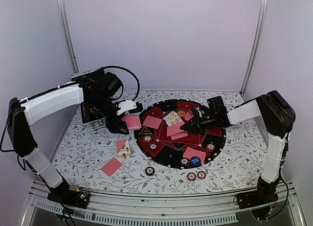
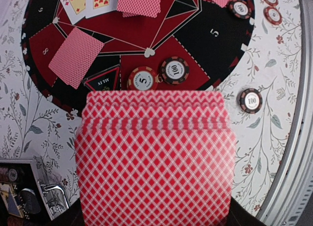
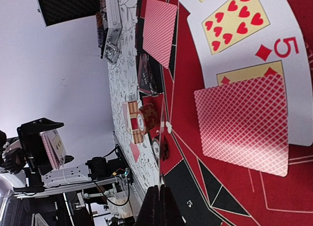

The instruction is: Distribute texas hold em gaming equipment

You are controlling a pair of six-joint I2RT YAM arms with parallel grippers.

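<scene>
The job looks partly done. The round red-and-black felt game mat [image 1: 168,156] on the flowery worktop [image 1: 88,152] already has pink-backed playing cards [image 1: 152,122] lying face down at a few spots. It also has some face-up cards [image 1: 172,118] near the middle and small round red-and-white and brown poker chips [image 2: 143,80] here and there. A blue button disc [image 1: 195,161] sits near the front edge. The left gripper [image 1: 124,124] hangs by the mat's left edge. Its jaws are clamped on a thick stack of pink-backed cards [image 2: 156,157], so I think many cards are left to hand out. The right gripper [image 3: 159,194] is low over the middle of the mat, near a face-down card [image 3: 242,123]. Its jaws are together with a playing card in them. Off the mat, one pink card [image 1: 112,166], a small pile of cards [image 1: 122,146] and three loose chips [image 1: 191,176] lie on the worktop. I think they may need a place too.
</scene>
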